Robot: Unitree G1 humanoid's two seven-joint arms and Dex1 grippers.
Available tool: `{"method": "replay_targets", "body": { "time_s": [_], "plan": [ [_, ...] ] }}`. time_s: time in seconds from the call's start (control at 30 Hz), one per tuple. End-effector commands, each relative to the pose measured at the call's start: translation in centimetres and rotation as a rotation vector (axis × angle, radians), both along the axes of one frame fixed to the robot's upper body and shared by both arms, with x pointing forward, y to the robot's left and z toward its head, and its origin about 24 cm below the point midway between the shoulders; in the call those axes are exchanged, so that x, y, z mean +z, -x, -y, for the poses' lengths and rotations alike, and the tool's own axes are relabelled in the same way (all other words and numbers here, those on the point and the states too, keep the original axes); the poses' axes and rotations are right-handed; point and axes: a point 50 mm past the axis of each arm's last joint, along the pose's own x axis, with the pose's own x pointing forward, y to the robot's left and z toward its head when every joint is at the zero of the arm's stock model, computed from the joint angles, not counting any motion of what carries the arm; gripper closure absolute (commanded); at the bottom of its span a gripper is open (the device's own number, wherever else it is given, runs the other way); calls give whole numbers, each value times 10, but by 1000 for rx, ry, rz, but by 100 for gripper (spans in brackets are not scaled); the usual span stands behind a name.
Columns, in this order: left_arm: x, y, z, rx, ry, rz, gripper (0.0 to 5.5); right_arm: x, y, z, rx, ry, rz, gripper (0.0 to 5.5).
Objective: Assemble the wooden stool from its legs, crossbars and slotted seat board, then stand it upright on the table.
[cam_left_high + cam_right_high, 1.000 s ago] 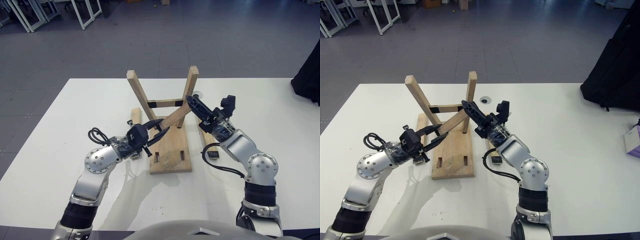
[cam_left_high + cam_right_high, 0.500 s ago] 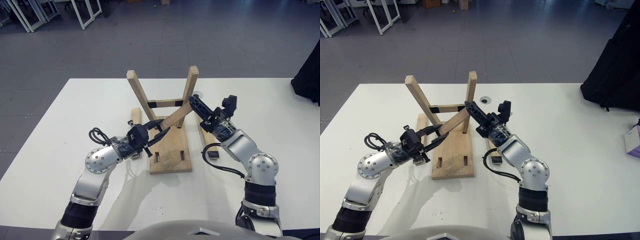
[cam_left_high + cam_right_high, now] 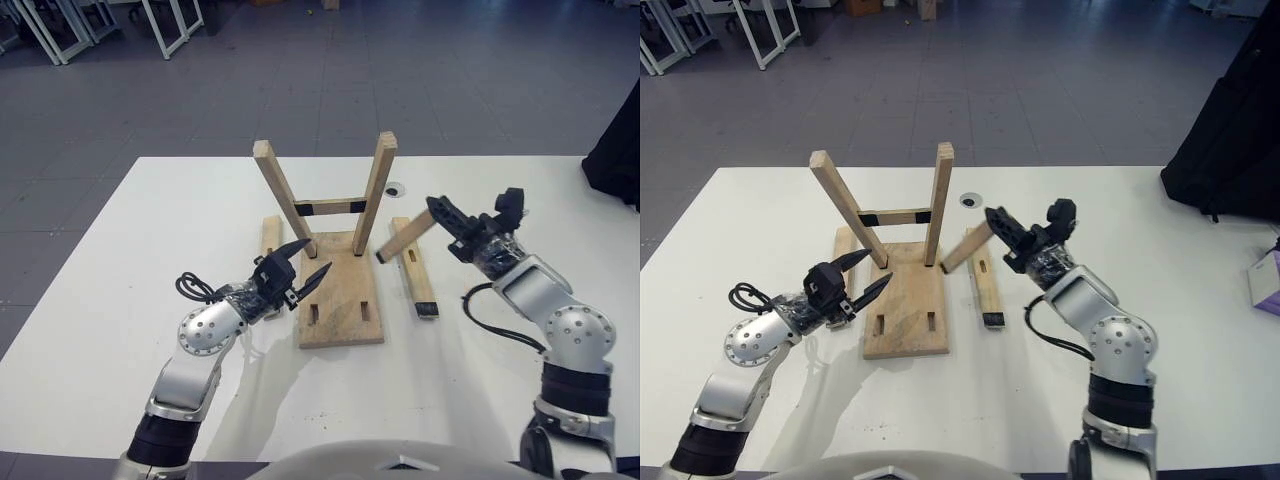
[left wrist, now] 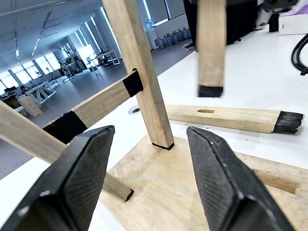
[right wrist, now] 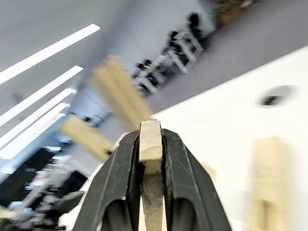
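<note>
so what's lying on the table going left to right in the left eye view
loose wooden piece → seat board → slotted leg lying flat; the held crossbar in the right gripper overlaps that one, so it's left out

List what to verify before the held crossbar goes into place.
1. Grip: right gripper is shut on the upper end of the held crossbar. Ok.
2. Alignment: the crossbar is tilted, with its lower end beside the far right corner of the seat board, not over a slot. Not ok.
3. Near slots are uncovered. Ok.
4. Standing legs are up on the board, joined by another crossbar. Ok. Whether they are fully seated: cannot tell.
5. Left gripper is open and empty by the board's left edge, free to steady it. Ok.
</note>
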Motion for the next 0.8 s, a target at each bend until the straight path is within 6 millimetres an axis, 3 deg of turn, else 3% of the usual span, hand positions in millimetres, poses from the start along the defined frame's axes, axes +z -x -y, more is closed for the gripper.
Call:
{"method": "replay_targets", "body": {
  "time_s": [0.03, 0.2, 0.47, 0.8],
  "plan": [
    [-3, -3, -2, 63, 4, 6, 275, 5, -15, 2, -131, 182, 46, 509],
    [-6, -7, 1, 81, 3, 7, 275, -2, -21, -18, -186, 266, 48, 509],
    [-10, -8, 6, 73, 2, 1, 275, -21, -26, -8, -290, 343, 3, 509],
    [-12, -8, 5, 91, 2, -2, 275, -21, -28, -13, -295, 321, 9, 509]
  ]
}}
